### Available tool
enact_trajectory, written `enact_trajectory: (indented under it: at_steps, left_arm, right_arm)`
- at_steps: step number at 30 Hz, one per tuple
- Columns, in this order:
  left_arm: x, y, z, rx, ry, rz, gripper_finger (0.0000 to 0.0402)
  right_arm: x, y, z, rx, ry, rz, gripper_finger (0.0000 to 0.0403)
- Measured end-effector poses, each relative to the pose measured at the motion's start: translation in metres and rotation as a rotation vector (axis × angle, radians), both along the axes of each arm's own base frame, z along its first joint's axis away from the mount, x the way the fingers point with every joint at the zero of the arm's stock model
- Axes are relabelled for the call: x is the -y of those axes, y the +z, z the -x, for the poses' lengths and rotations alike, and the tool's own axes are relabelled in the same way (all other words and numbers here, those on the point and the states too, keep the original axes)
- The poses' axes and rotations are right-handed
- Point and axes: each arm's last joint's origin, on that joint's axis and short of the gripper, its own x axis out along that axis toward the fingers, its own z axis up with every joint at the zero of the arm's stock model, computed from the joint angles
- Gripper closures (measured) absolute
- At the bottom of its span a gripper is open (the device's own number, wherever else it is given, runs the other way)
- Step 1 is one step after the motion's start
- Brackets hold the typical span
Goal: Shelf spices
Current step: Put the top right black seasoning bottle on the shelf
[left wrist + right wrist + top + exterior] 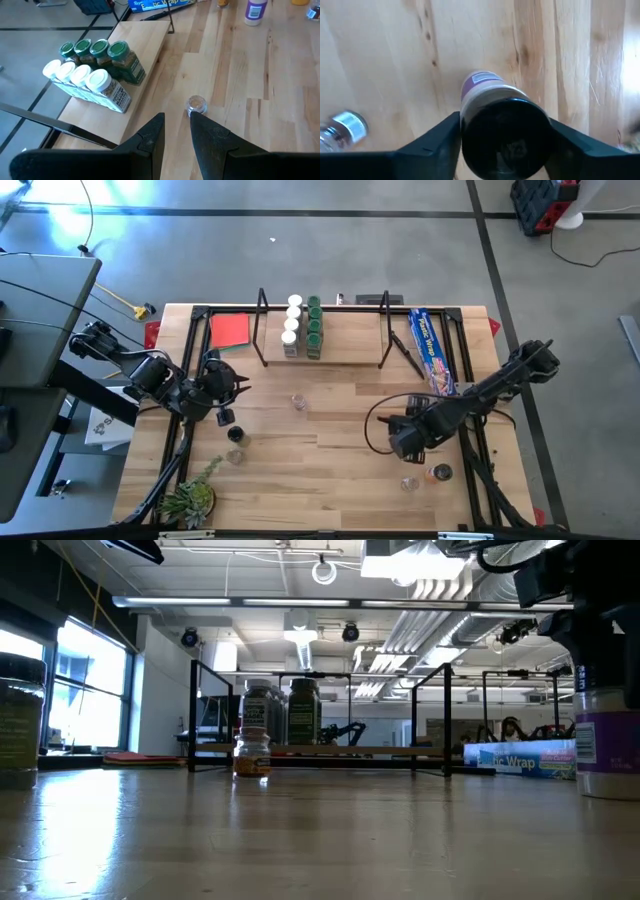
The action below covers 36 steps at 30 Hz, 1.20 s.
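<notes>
Two black jointed arms (160, 375), looping black cables

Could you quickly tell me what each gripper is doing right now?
Left gripper: open slightly, holding nothing.
Right gripper: around the black-capped jar, fingers at both sides.

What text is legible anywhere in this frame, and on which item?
"Wrap": long blue box, low view; only part of the word before it shows.
"ic Wrap": same box, left wrist view.
Labels on the shelved spice jars and the purple-labelled jar between the right gripper's fingers: unreadable.

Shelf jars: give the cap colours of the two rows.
One row white, the other green; the left wrist view shows it best.
</notes>
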Motion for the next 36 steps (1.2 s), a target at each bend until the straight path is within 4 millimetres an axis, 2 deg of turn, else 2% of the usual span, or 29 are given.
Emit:
enact_trajectory:
  at_steps: [2,6,8,11,14,17,21,25,28,30,33,36]
  left_arm:
    - [0.000,0.000,0.000,0.000,0.000,0.000,0.0312]
    - [-0.001,0.001,0.000,0.007,0.010,-0.037,0.0312]
    - [-0.002,0.001,0.000,0.013,0.021,-0.067,0.0312]
    - [-0.003,0.002,0.000,0.032,0.051,-0.095,0.0312]
    - [-0.005,0.003,-0.003,0.039,0.061,-0.097,0.0312]
    - [-0.009,0.005,-0.007,0.040,0.056,-0.106,0.0312]
    - [-0.014,0.009,-0.014,0.049,0.040,-0.158,0.0312]
    - [-0.020,0.013,-0.020,0.056,0.014,-0.174,0.0312]
    - [-0.024,0.014,-0.023,0.048,-0.016,-0.170,0.0312]
    - [-0.026,0.015,-0.025,0.048,-0.023,-0.171,0.0312]
    - [-0.030,0.016,-0.027,0.059,-0.007,-0.164,0.0312]
    - [-0.031,0.016,-0.027,0.064,0.004,-0.163,0.0312]
  right_arm:
    - [0.001,0.001,-0.005,0.035,0.000,-0.013,0.0208]
    - [0.014,0.009,-0.019,0.066,-0.115,-0.081,0.0208]
    - [0.025,0.024,-0.031,0.106,-0.165,-0.114,0.0208]
    - [0.047,0.059,-0.051,0.194,-0.156,-0.107,0.0208]
    - [0.083,0.101,-0.075,0.324,-0.168,-0.061,0.0208]
    - [0.131,0.137,-0.094,0.380,-0.190,0.004,0.0208]
    - [0.202,0.164,-0.118,0.380,-0.210,0.085,0.0208]
    - [0.273,0.163,-0.140,0.367,-0.221,0.070,0.0208]
    - [0.322,0.149,-0.147,0.327,-0.249,0.030,0.0208]
    - [0.349,0.132,-0.149,0.285,-0.268,0.018,0.0208]
    - [0.379,0.102,-0.143,0.253,-0.290,-0.016,0.0208]
    - [0.395,0.084,-0.137,0.219,-0.306,-0.054,0.0208]
